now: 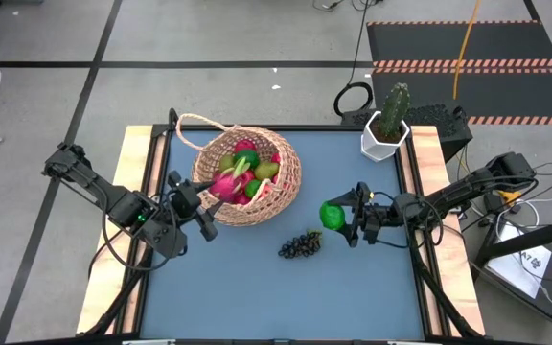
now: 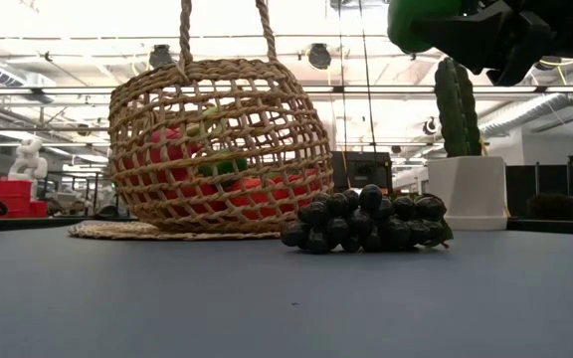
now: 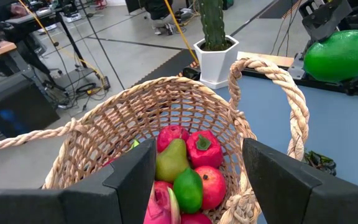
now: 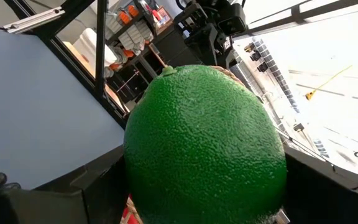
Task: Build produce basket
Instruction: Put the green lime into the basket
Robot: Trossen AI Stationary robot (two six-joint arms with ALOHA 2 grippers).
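The tan wicker basket [image 1: 247, 177] stands left of the table's middle, its loop handle [image 3: 278, 93] raised. It holds red fruits, a pear [image 3: 171, 158], a lime [image 3: 188, 190] and a pink dragon fruit [image 1: 226, 184]. My left gripper [image 1: 197, 204] is open at the basket's left rim, its fingers [image 3: 129, 180] spread either side of the opening. Right of the basket, my right gripper [image 1: 341, 217] is shut on a second green lime [image 1: 332, 215], above the table. A dark grape bunch [image 1: 300, 246] lies on the table near it. My left gripper: whether its fingers touch the basket's rim I cannot tell. My right gripper pinches the lime's two sides [image 4: 135, 168] between its two fingers [image 4: 98, 180]. The fingers lie roughly level and come from the table's right side. The lime [image 2: 411, 25] is lifted clear, well above the grapes [image 2: 366, 219].
A green cactus in a white hexagonal pot [image 1: 385, 139] stands at the table's far right corner. Bare blue table surface [image 1: 257, 297] stretches along the near edge. Cables and a mat lie on the floor beyond the far edge.
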